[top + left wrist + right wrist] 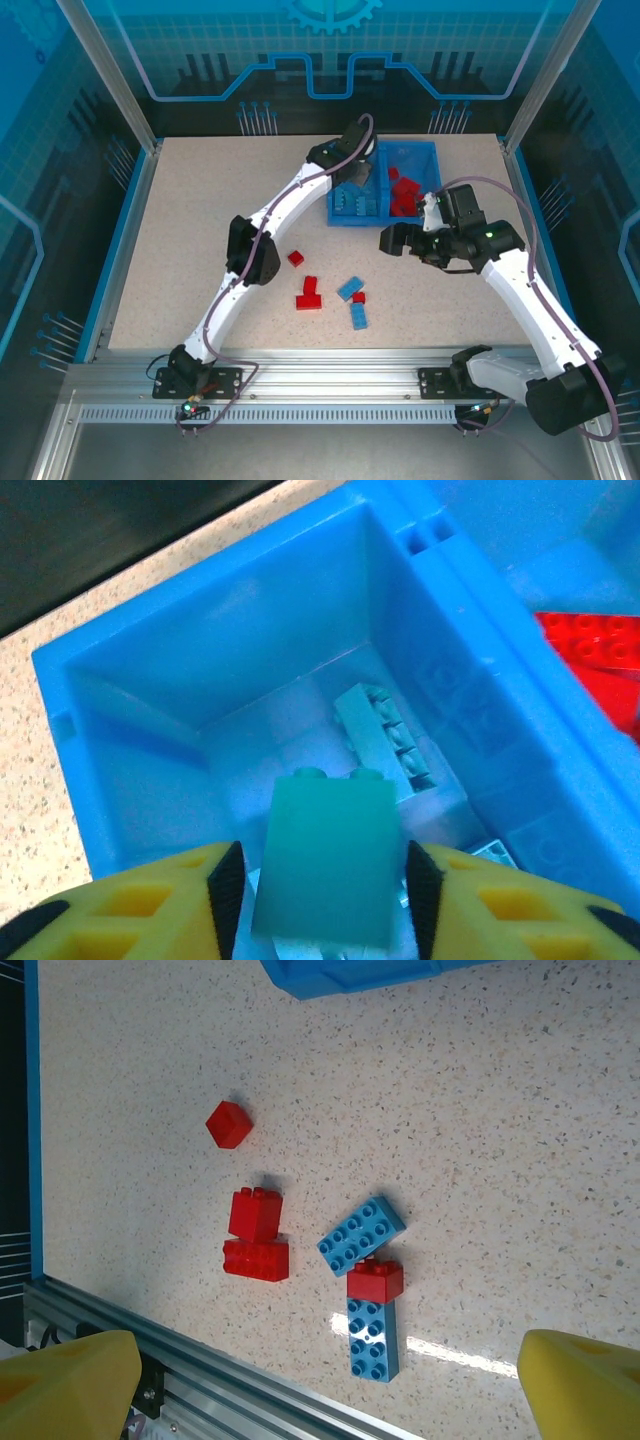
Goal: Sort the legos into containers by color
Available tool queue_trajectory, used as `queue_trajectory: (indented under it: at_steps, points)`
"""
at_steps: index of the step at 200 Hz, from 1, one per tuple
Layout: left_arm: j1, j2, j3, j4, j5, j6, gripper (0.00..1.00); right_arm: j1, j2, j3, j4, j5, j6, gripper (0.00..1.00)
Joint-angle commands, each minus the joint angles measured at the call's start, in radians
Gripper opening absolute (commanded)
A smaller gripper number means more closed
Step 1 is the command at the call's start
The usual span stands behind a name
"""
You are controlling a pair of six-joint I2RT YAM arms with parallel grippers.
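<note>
My left gripper (pixel 322 895) hangs over the left compartment of the blue bin (pixel 130 670). A light blue lego (pixel 325 860) sits between its open fingers, with a thin gap at each pad. Another light blue lego (pixel 385 740) lies on the compartment floor below. Red legos (pixel 595 665) lie past the divider wall (pixel 480 680). My right gripper (pixel 325 1390) stands wide open above loose legos on the table: a small red one (pixel 229 1124), a red pair (pixel 258 1232), two blue ones (pixel 362 1235) (pixel 373 1335) and a red one (pixel 375 1281) between them.
From above, the bin (pixel 383 222) sits at the back right of the table, my left gripper (pixel 355 170) over it and my right gripper (pixel 400 240) just in front. The loose legos (pixel 350 288) lie mid-table. A metal rail (pixel 200 1370) runs along the near edge.
</note>
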Motion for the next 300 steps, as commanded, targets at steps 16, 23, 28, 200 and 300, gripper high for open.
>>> queue_trajectory:
  at_steps: [16, 23, 28, 200, 300]
  points:
    - [0.014, -0.001, 0.049, -0.037, -0.009, 0.035, 0.53, 0.015, -0.026, 0.019, -0.027, 0.024, 0.015, 0.98]
    - [0.013, -0.005, 0.050, -0.038, -0.006, 0.034, 0.53, 0.016, -0.026, 0.017, -0.025, 0.024, 0.016, 0.98]
    - [0.013, -0.009, 0.051, -0.040, -0.002, 0.032, 0.53, 0.016, -0.026, 0.016, -0.024, 0.025, 0.017, 0.98]
    - [0.050, -0.876, -0.738, -0.027, 0.058, 0.121, 0.78, 0.450, 0.377, 0.056, 0.179, 0.310, 0.019, 0.98]
    - [0.161, -1.565, -1.543, 0.061, 0.023, -0.174, 0.97, 0.589, 1.016, 0.513, 0.268, 0.503, -0.235, 0.91]
